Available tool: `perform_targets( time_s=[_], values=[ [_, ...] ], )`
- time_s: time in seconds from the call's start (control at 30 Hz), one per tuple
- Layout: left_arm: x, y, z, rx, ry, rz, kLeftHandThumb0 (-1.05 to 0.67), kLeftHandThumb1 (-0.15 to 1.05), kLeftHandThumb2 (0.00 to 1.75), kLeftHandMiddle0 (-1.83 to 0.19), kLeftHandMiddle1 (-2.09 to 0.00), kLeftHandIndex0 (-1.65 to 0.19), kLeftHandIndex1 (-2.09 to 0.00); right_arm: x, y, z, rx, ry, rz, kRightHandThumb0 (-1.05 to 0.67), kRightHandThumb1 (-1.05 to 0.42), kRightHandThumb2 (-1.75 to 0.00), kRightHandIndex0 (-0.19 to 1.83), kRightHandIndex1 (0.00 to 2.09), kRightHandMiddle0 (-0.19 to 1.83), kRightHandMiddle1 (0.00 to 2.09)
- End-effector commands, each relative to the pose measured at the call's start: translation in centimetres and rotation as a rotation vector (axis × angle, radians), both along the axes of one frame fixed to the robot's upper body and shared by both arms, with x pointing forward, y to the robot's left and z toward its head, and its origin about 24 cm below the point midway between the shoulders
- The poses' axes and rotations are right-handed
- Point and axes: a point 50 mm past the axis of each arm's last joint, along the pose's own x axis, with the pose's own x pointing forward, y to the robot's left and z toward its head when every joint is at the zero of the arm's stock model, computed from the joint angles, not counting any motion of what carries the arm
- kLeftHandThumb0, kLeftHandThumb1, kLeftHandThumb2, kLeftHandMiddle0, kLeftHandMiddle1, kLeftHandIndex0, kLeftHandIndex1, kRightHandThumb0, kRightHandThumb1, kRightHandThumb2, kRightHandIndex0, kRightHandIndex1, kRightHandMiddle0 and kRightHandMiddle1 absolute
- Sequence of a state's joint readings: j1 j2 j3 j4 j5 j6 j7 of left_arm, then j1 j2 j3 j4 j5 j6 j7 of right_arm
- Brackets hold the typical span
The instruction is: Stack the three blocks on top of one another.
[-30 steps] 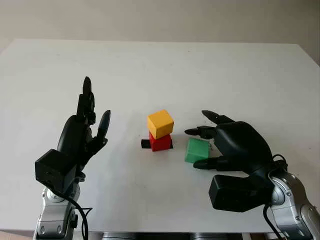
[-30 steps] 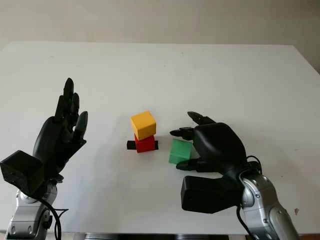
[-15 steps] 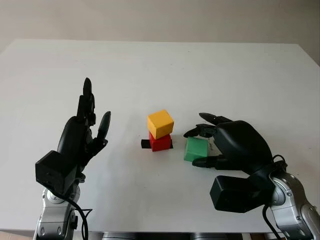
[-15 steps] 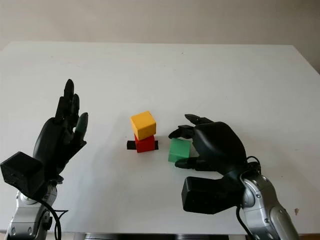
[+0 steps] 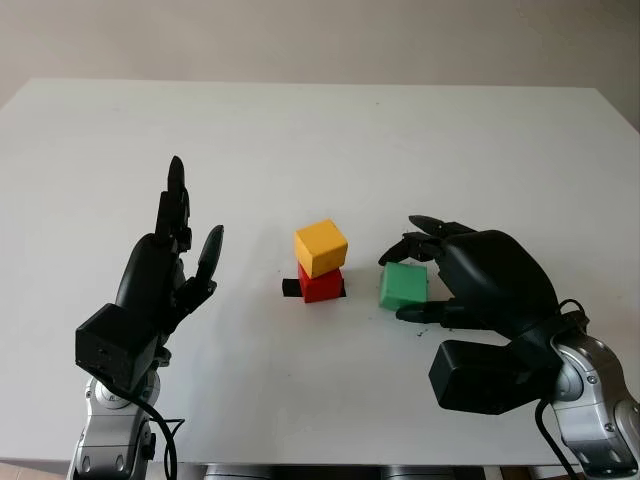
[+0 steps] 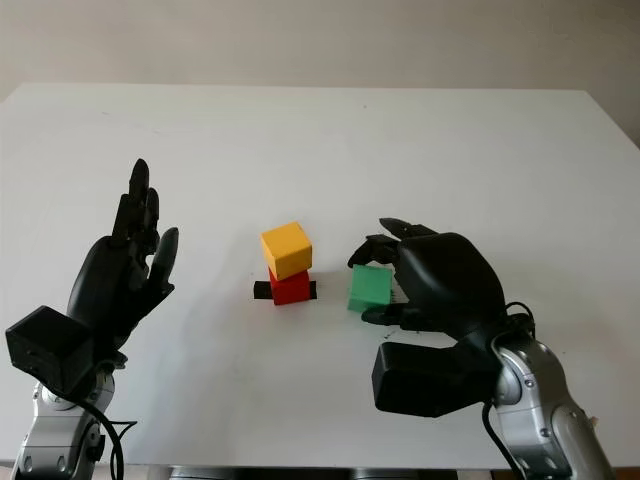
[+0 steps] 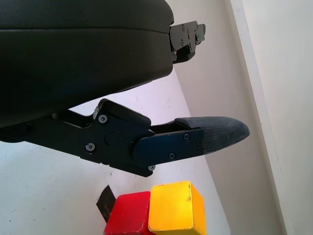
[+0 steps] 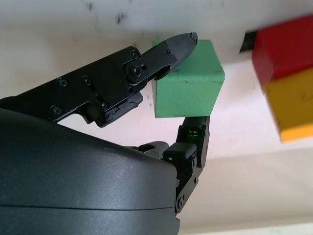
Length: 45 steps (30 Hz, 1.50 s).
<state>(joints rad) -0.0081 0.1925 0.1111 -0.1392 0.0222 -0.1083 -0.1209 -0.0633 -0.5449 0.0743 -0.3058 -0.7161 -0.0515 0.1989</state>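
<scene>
A yellow block point(image 5: 320, 247) sits on a red block point(image 5: 321, 285) at the table's middle. Just right of that stack, my right hand point(image 5: 398, 287) is shut on the green block point(image 5: 405, 284), one finger point(image 8: 166, 49) on its far face and a thumb under its near face. The green block seems raised a little off the table and stands apart from the stack. In the right wrist view the green block point(image 8: 188, 83) is beside the red block point(image 8: 283, 46) and the yellow block point(image 8: 293, 107). My left hand point(image 5: 185, 245) is open, held upright to the left of the stack.
The red block stands on a short black strip point(image 5: 291, 288). The white table point(image 5: 320, 130) stretches wide behind and to both sides of the stack. Its far edge meets a pale wall.
My right hand's fingers have closed on the green block and carried it slightly up and to the right. The left hand and the yellow-on-red stack have stayed put.
</scene>
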Motion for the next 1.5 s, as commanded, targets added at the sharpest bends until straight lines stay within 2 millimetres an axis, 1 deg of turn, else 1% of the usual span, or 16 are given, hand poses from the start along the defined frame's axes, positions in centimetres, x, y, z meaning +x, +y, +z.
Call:
perform_targets(
  time_s=[0.0, 0.17, 0.3, 0.4, 0.47, 0.6, 0.67, 0.8, 0.83, 0.93, 1.03, 1.13, 1.27, 1.33, 1.47],
  values=[
    [0.0, -0.1, 0.0, 0.007, 0.001, -0.001, -0.74, 1.05, 0.58, 0.19, 0.0, 0.19, 0.0, 0.5, -0.5, 1.2, 0.018, -0.038, 0.007, -0.48, -0.9, -0.06, 0.43, 0.06, 0.58, 0.89],
    [0.1, -0.3, 0.0, 0.006, 0.001, -0.006, -0.74, 1.05, 0.58, 0.19, 0.0, 0.19, 0.0, 1.4, -1.4, 3.0, 0.108, -0.025, 0.04, -0.48, -0.92, -0.06, 0.46, 0.07, 0.58, 0.94],
    [0.1, -0.4, -0.1, 0.002, 0.004, -0.015, -0.71, 1.05, 0.58, 0.19, 0.0, 0.19, 0.0, 2.6, -2.1, 4.2, 0.256, 0.034, 0.071, -0.47, -0.91, -0.05, 0.5, 0.08, 0.6, 0.95],
    [0.1, -0.5, -0.2, -0.003, 0.003, -0.019, -0.7, 1.05, 0.59, 0.19, 0.0, 0.19, 0.0, 3.7, -2.5, 5.5, 0.282, 0.092, 0.087, -0.49, -0.92, -0.06, 0.5, 0.07, 0.61, 0.93],
    [0.1, -0.5, -0.2, -0.009, 0.001, -0.022, -0.69, 1.05, 0.59, 0.19, 0.0, 0.19, 0.0, 4.1, -2.8, 6.0, 0.299, 0.118, 0.095, -0.47, -0.92, -0.06, 0.5, 0.07, 0.61, 0.92],
    [0.0, -0.4, -0.3, 0.0, -0.001, -0.01, -0.68, 1.05, 0.59, 0.19, 0.0, 0.19, 0.0, 5.2, -3.4, 8.0, 0.267, 0.153, 0.115, -0.48, -0.92, -0.05, 0.51, 0.07, 0.64, 0.87],
    [0.0, -0.4, -0.3, -0.001, -0.001, -0.011, -0.68, 1.05, 0.59, 0.19, 0.0, 0.19, 0.0, 5.9, -3.6, 8.9, 0.27, 0.171, 0.144, -0.45, -0.91, -0.05, 0.51, 0.06, 0.65, 0.84],
    [0.0, -0.3, -0.4, -0.004, -0.003, -0.011, -0.68, 1.05, 0.59, 0.19, 0.0, 0.19, 0.0, 7.4, -3.8, 11.0, 0.266, 0.193, 0.198, -0.43, -0.89, -0.05, 0.49, 0.05, 0.68, 0.85],
    [0.0, -0.3, -0.4, -0.006, 0.0, -0.011, -0.68, 1.05, 0.58, 0.19, 0.0, 0.19, 0.0, 7.7, -3.8, 11.5, 0.254, 0.187, 0.204, -0.45, -0.89, -0.05, 0.49, 0.05, 0.68, 0.85],
    [-0.1, -0.2, -0.4, -0.007, -0.004, -0.008, -0.68, 1.05, 0.57, 0.19, 0.0, 0.19, 0.0, 8.6, -3.2, 13.1, 0.201, 0.155, 0.239, -0.47, -0.87, -0.05, 0.51, 0.06, 0.69, 0.86],
    [-0.2, -0.1, -0.3, 0.001, -0.001, 0.0, -0.7, 1.05, 0.58, 0.19, 0.0, 0.19, 0.0, 9.2, -1.9, 14.5, 0.154, 0.151, 0.279, -0.48, -0.87, -0.05, 0.51, 0.06, 0.7, 0.87],
    [-0.2, 0.0, -0.3, -0.011, -0.004, -0.005, -0.71, 1.05, 0.59, 0.19, 0.0, 0.19, 0.0, 9.5, -0.4, 15.4, 0.095, 0.136, 0.327, -0.48, -0.88, -0.05, 0.51, 0.06, 0.68, 0.98],
    [-0.3, 0.0, -0.4, -0.041, 0.013, -0.009, -0.73, 1.05, 0.59, 0.19, 0.0, 0.19, 0.0, 9.9, 1.4, 16.0, 0.062, 0.132, 0.401, -0.46, -0.9, -0.06, 0.48, 0.04, 0.59, 1.19],
    [-0.2, 0.0, -0.4, -0.048, 0.021, -0.006, -0.75, 1.05, 0.59, 0.19, 0.0, 0.19, 0.0, 10.1, 2.2, 16.2, 0.044, 0.13, 0.415, -0.47, -0.91, -0.06, 0.48, 0.05, 0.56, 1.26],
    [-0.4, 0.0, -0.5, -0.058, 0.025, 0.007, -0.8, 1.05, 0.62, 0.19, 0.0, 0.19, 0.0, 10.4, 4.0, 16.1, 0.045, 0.156, 0.467, -0.5, -0.92, -0.05, 0.46, 0.04, 0.5, 1.41]
  ],
)
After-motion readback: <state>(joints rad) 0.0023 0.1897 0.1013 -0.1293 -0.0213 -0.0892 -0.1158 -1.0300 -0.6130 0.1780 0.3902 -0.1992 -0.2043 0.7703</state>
